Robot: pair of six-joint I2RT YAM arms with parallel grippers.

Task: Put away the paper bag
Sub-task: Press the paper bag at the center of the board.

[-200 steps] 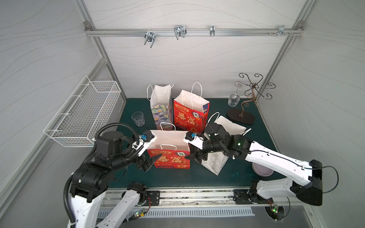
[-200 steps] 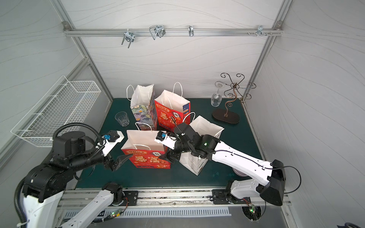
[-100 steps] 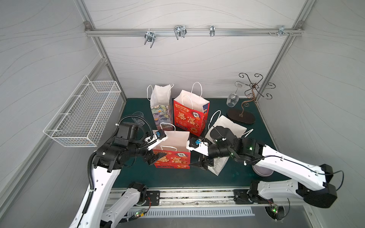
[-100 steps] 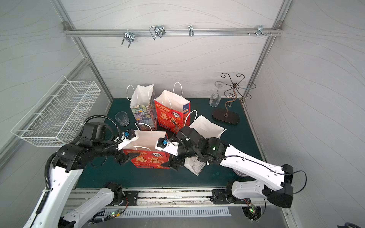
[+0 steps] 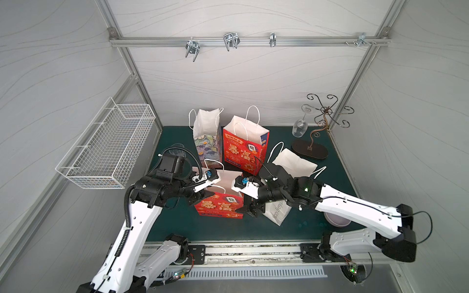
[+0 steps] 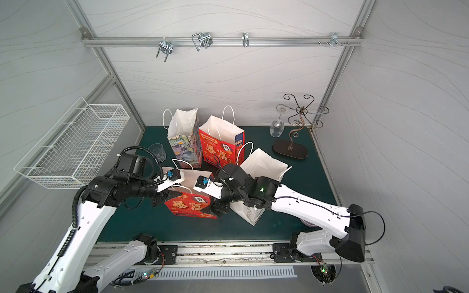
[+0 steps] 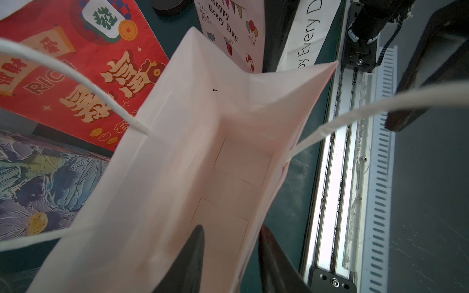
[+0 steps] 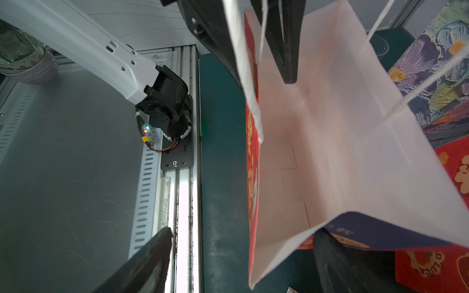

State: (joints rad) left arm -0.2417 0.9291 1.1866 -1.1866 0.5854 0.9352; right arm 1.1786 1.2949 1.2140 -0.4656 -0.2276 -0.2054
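The paper bag [image 5: 220,205] [image 6: 190,205], red with a white inside, stands upright and open near the table's front. My left gripper [image 5: 201,197] [image 6: 167,197] is at its left end. In the left wrist view the gripper [image 7: 232,233] straddles the bag's [image 7: 203,152] front wall, one finger inside and one outside, with a gap showing beside the paper. My right gripper [image 5: 250,209] [image 6: 214,209] is at the bag's right front corner. In the right wrist view it [image 8: 241,258] stands wide open around that corner of the bag [image 8: 330,152].
Behind stand a floral bag [image 5: 206,137], a second red bag [image 5: 243,149] and a white bag [image 5: 286,177] against my right arm. A wire basket [image 5: 109,144] hangs on the left wall. Hooks [image 5: 231,41] line the rail. A glass stand [image 5: 309,149], cup [image 5: 175,149] and bowl [image 5: 337,219] are nearby.
My left arm came down at the bag's left end and its jaws narrowed around the front wall. My right gripper shifted slightly at the bag's right front corner, staying wide.
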